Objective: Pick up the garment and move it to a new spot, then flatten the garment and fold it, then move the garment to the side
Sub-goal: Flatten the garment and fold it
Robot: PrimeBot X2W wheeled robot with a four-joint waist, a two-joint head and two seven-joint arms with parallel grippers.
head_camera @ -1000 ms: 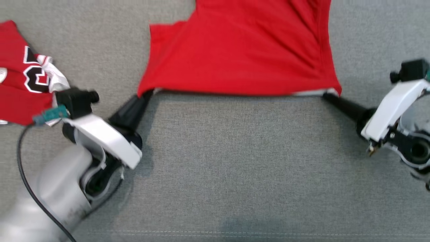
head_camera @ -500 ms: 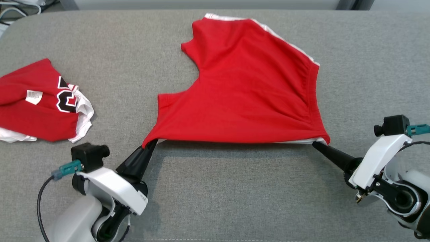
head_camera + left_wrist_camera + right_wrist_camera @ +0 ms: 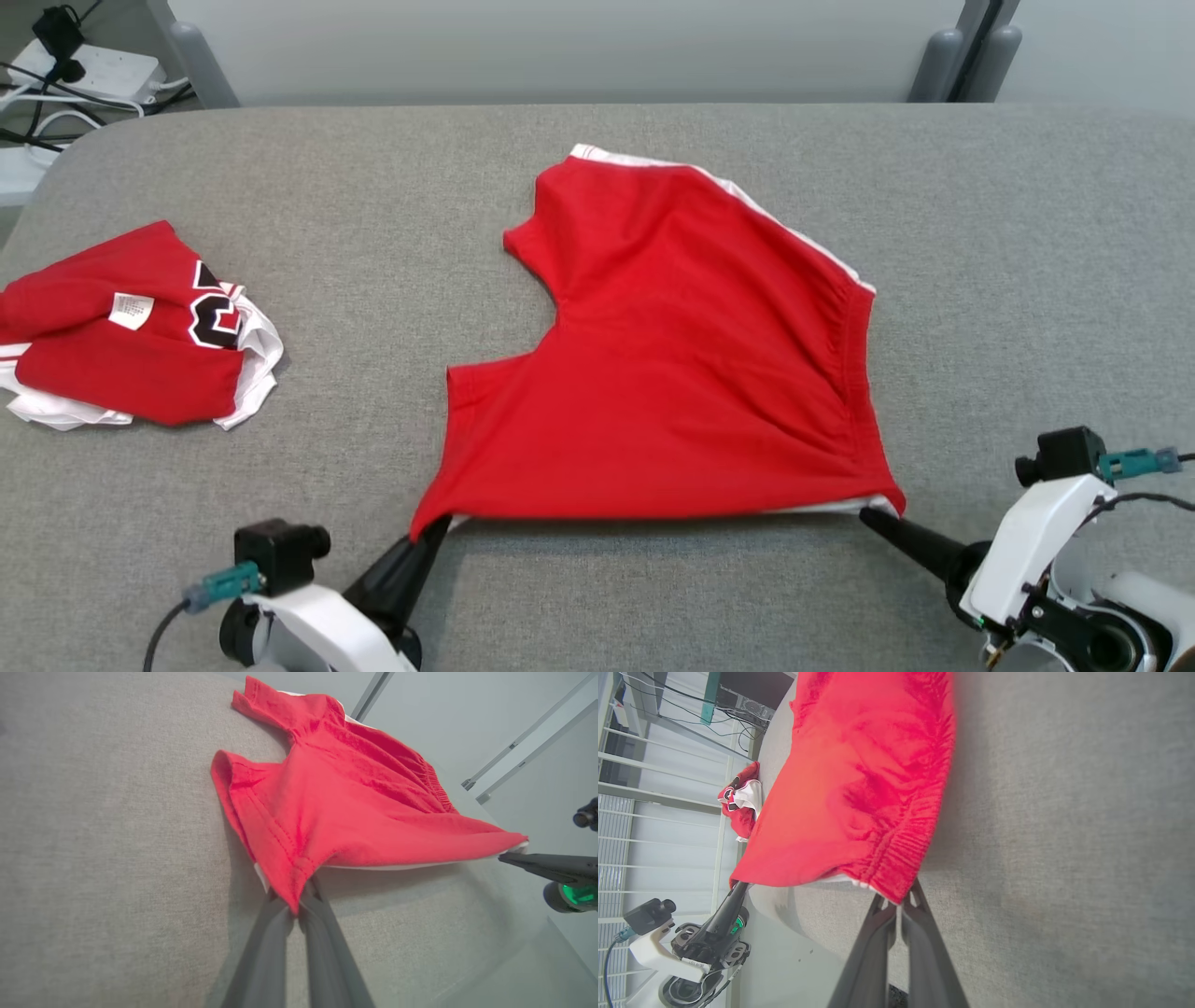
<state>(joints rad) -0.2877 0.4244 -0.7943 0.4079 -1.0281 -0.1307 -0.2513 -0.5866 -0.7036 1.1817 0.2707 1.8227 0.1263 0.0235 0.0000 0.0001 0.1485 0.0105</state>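
The garment is a pair of red shorts with white trim, spread over the middle of the grey table. Its near edge is lifted and stretched taut between both grippers. My left gripper is shut on the near left corner, seen close in the left wrist view where the garment bunches at the gripper. My right gripper is shut on the near right corner by the elastic waistband; in the right wrist view the garment hangs from the gripper.
A second red garment with a black-and-white number lies crumpled at the table's left side. Cables and a power strip sit beyond the far left corner. Bare grey cloth lies in front of the shorts and to their right.
The head camera has tilted up, so the whole table shifted down in view. Both grippers keep their hold on the near corners, with the edge still taut between them.
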